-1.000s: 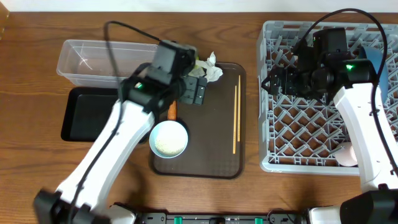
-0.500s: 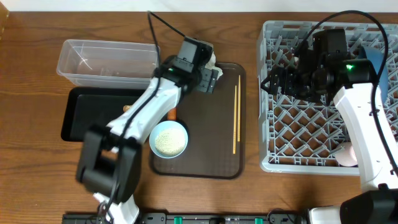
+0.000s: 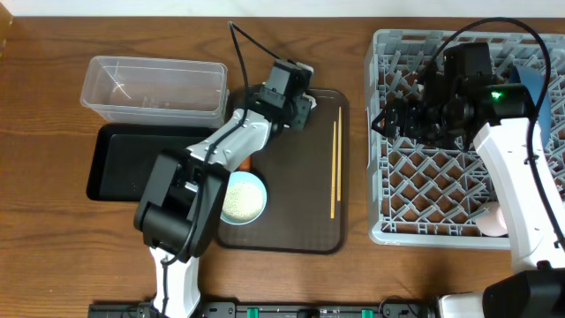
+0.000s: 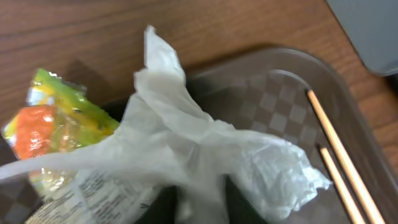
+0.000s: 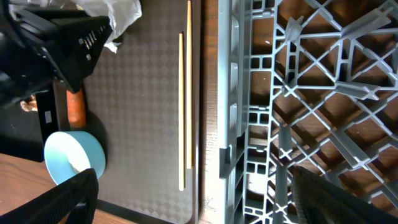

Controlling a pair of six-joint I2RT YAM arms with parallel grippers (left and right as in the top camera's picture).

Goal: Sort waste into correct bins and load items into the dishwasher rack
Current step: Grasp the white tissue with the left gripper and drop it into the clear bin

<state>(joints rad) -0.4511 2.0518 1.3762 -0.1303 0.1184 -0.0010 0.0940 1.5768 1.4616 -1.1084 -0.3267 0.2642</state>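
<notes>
The white tissue (image 4: 205, 140) lies crumpled at the back edge of the brown serving tray, and my left gripper (image 4: 200, 184) is shut on its lower fold. A yellow-green wrapper (image 4: 56, 121) sits right beside it. From overhead my left gripper (image 3: 298, 104) covers most of both. The chopsticks (image 3: 334, 168) lie side by side on the tray's right part. A light blue bowl of rice (image 3: 240, 199) stands at the tray's front left, and a carrot (image 5: 76, 106) lies behind it. My right gripper (image 5: 202, 199) hangs open and empty over the left edge of the dishwasher rack (image 3: 459, 177).
The clear tub (image 3: 154, 88) and the black tray (image 3: 124, 163) sit left of the serving tray (image 3: 300, 225). In the rack, a dark blue dish (image 3: 540, 81) stands at the back right and a pink cup (image 3: 493, 221) at the front right.
My left arm has stretched toward the tray's back edge and its gripper has gone from open to shut on the tissue. The right arm has hardly moved.
</notes>
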